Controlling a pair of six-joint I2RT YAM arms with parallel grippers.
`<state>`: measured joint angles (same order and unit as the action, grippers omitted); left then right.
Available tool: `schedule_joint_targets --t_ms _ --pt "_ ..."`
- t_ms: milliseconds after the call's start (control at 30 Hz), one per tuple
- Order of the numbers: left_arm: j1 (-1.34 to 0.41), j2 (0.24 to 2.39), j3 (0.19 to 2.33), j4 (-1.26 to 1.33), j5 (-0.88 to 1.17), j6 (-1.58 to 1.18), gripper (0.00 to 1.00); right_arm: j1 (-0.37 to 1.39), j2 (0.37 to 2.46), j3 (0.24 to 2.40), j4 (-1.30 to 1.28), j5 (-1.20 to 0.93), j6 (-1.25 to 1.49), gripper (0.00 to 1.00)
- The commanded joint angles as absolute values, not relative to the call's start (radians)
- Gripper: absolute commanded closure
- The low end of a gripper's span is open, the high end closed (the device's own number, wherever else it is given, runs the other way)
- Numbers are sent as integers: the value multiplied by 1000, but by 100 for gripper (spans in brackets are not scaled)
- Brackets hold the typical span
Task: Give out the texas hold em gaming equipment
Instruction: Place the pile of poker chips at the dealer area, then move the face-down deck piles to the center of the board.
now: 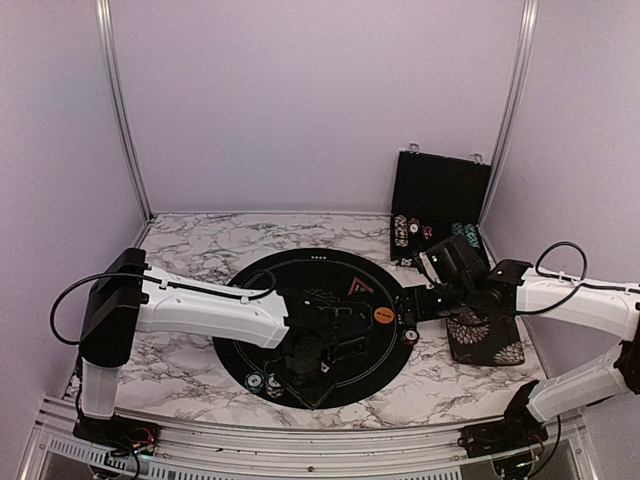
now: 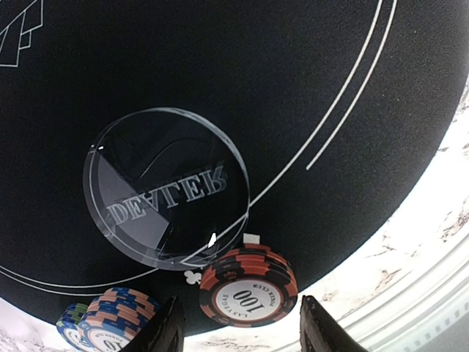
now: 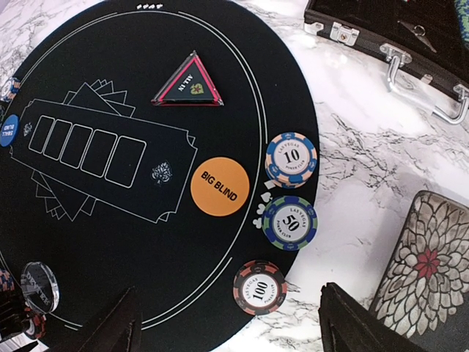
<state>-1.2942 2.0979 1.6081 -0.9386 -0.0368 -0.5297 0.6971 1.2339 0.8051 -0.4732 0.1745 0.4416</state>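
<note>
Left claw (image 2: 238, 302), narrowly parted astride the chip stack (image 2: 249, 292) beside the dealer button (image 2: 165, 187), should rise straight up so neither finger topples it; right claw (image 3: 229, 308) hangs wide, empty.

The left arm (image 1: 200, 310) reaches from its near-left base toward the middle, wrist tipped downward with its jaws parted a little, while the right arm (image 1: 570, 300) folds in from the right, its jaws spread wide, gripping nothing.
</note>
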Motion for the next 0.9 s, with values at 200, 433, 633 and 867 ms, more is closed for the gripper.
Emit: schedule_joint_targets --t_ms 200,433,633,867 --pt "-1299 2011 1651 -976 -67 -533 45 692 1200 816 -491 190 454 19" --pt "-1278 1965 1658 -981 -75 -547 45 691 1204 826 -492 192 450 19" --pt "-1227 1916 1637 -981 -90 -570 45 691 1216 842 -480 192 440 19" --pt "-1099 1820 1567 -978 -97 -599 44 689 1256 873 -449 189 427 18"
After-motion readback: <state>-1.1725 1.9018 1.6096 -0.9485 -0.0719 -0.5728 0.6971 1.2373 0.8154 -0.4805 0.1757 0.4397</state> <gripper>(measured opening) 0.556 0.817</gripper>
